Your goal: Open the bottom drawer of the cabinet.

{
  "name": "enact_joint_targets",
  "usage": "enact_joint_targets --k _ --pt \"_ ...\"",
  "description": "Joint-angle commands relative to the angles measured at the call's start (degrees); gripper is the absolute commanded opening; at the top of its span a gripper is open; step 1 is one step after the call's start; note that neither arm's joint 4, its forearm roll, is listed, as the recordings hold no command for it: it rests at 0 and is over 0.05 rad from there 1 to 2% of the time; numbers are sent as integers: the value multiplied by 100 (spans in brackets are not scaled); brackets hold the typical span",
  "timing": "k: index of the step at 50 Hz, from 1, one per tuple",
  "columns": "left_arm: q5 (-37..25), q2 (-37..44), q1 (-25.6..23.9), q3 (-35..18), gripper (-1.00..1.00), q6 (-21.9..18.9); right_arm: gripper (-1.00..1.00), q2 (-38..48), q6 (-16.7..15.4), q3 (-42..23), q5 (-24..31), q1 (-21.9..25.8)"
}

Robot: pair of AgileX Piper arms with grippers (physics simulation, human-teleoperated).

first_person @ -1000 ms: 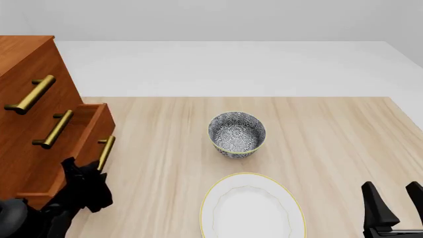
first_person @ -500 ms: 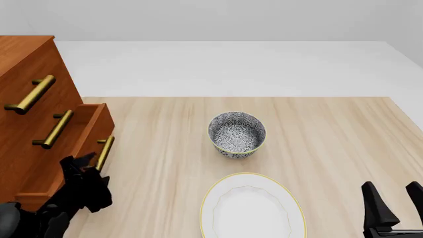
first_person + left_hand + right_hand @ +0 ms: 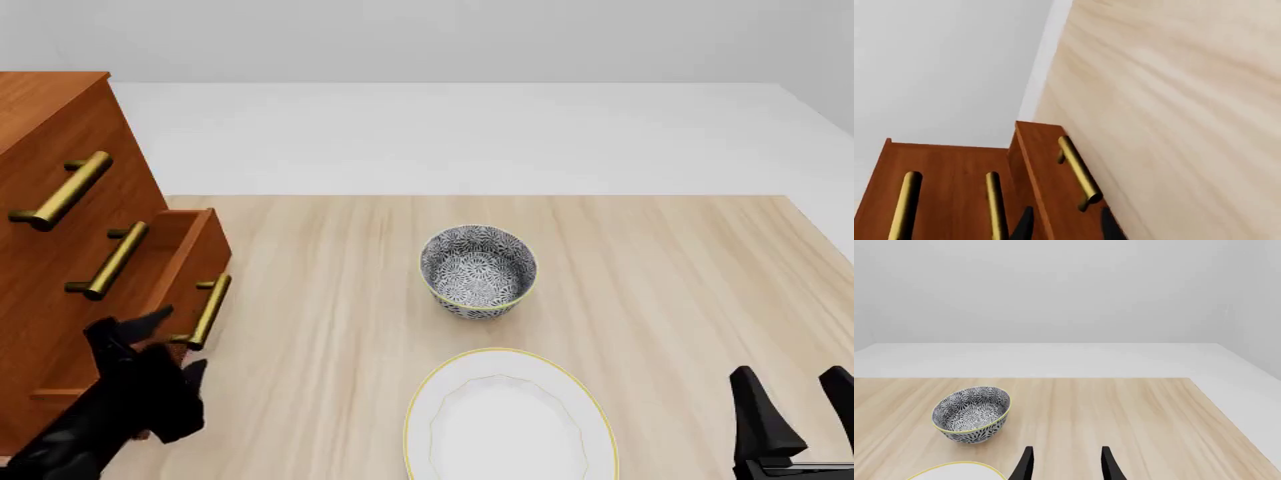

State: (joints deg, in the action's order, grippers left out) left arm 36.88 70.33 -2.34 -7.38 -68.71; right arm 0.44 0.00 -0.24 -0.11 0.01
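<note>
The cabinet [image 3: 54, 130] stands at the table's left edge with three brass-handled drawers. The bottom drawer [image 3: 190, 262] juts out a little from the cabinet front, and its handle [image 3: 207, 310] points toward me. My left gripper [image 3: 163, 346] is open just short of the handle's near end, holding nothing. In the left wrist view the bottom drawer [image 3: 1051, 185] and its handle [image 3: 1077, 170] lie just beyond the left gripper [image 3: 1066, 226], with the cabinet [image 3: 947, 170] alongside. My right gripper [image 3: 797, 400] is open at the near right, far from the cabinet, and also shows in its own view [image 3: 1066, 462].
A patterned bowl [image 3: 478, 270] sits mid-table and shows in the right wrist view [image 3: 973, 414]. A white plate with a yellow rim [image 3: 507, 420] lies in front of it near the table's front edge. The table's right edge runs beside the right gripper.
My left gripper has drawn back from the bottom handle toward the near left, and its fingers now stand apart. The drawer stays as far out as before. The right arm has not moved.
</note>
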Motion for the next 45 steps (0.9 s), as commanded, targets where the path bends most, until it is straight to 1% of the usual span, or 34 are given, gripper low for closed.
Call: enact_joint_targets --k 1,2,3,4,5,6,7,8,9,10,11,12,13,14,15,16,17,18,19,21,22,24,26,28,29,31,32,36,38,39,40,42,43,45 --pt "-1496 -1626 -183 -35 100 244 100 -2 2 0 0 -1" --pt "-2026 -2043 -285 -217 100 476 100 -2 1 0 0 0" --pt "-2058 -2069 -285 -223 100 476 100 -2 1 0 0 0" --pt "-2442 -2375 -375 -344 100 638 100 -1 1 0 0 -2" --pt "-2463 -2393 -375 -348 100 638 100 -1 1 0 0 -2" --pt "-2897 -2647 -479 -562 100 910 100 -1 -1 0 0 1" --pt "-2917 -2662 -479 -567 100 910 100 -1 -1 0 0 1" --pt "-3392 -2909 -623 -861 100 1355 100 -2 2 0 0 -3" --pt "-3542 -3077 -612 -958 100 1492 100 1 0 0 0 -1" --pt "-3549 -3083 -612 -960 100 1492 100 1 0 0 0 -1" --pt "-3771 -3129 -675 -1038 100 1669 100 0 0 0 0 0" --pt "-3971 -3328 -541 -1293 100 2135 100 0 -2 0 0 0" --pt "-3979 -3333 -541 -1296 100 2136 100 0 -2 0 0 0" --pt "-3988 -3417 -692 -1220 100 2140 100 0 1 0 0 -1" --pt "-4269 -3545 -764 -1429 100 2603 100 0 -2 0 0 0" --pt "-4338 -3572 -740 -1420 100 2639 100 -2 0 0 0 0" --pt "-4318 -3460 -763 -1298 100 2507 100 0 1 0 0 1" --pt "-4310 -3596 -659 -1281 100 2536 100 -1 1 0 0 0" --pt "-4380 -3648 -630 -1375 100 2714 100 -1 -1 0 0 1" --pt "-4423 -3638 -609 -1339 100 2805 100 0 1 0 0 0" --pt "-4510 -3611 -558 -1398 100 3047 100 -2 1 0 0 1" --pt "-4632 -3588 -421 -1500 100 3386 100 0 0 0 0 -1" --pt "-4697 -3613 -428 -1437 100 3402 100 0 0 0 0 0" --pt "-4860 -3665 -296 -1585 100 3739 100 -1 0 0 0 0" --pt "-5020 -3729 -370 -1627 100 3859 100 0 0 0 0 0" --pt "-5263 -3843 -305 -1799 100 4165 100 -1 0 0 0 0" --pt "-5396 -3848 -258 -1916 100 4394 100 -1 1 0 0 -1" --pt "-5693 -3909 -259 -1996 100 4833 100 -1 0 0 0 0" --pt "-5845 -3896 -195 -2140 100 5154 100 -2 0 0 0 -1" --pt "-5885 -3951 -195 -2157 100 5107 100 -1 0 0 0 0" --pt "-5970 -3948 -103 -2307 100 5417 100 -1 0 0 0 -1" --pt "-6000 -3957 -65 -2337 100 5369 100 0 1 0 0 0" --pt "-6063 -3964 -144 -2329 100 5422 100 -2 0 0 0 -2" --pt "-6046 -4040 -64 -2348 100 5428 100 0 1 0 0 1"
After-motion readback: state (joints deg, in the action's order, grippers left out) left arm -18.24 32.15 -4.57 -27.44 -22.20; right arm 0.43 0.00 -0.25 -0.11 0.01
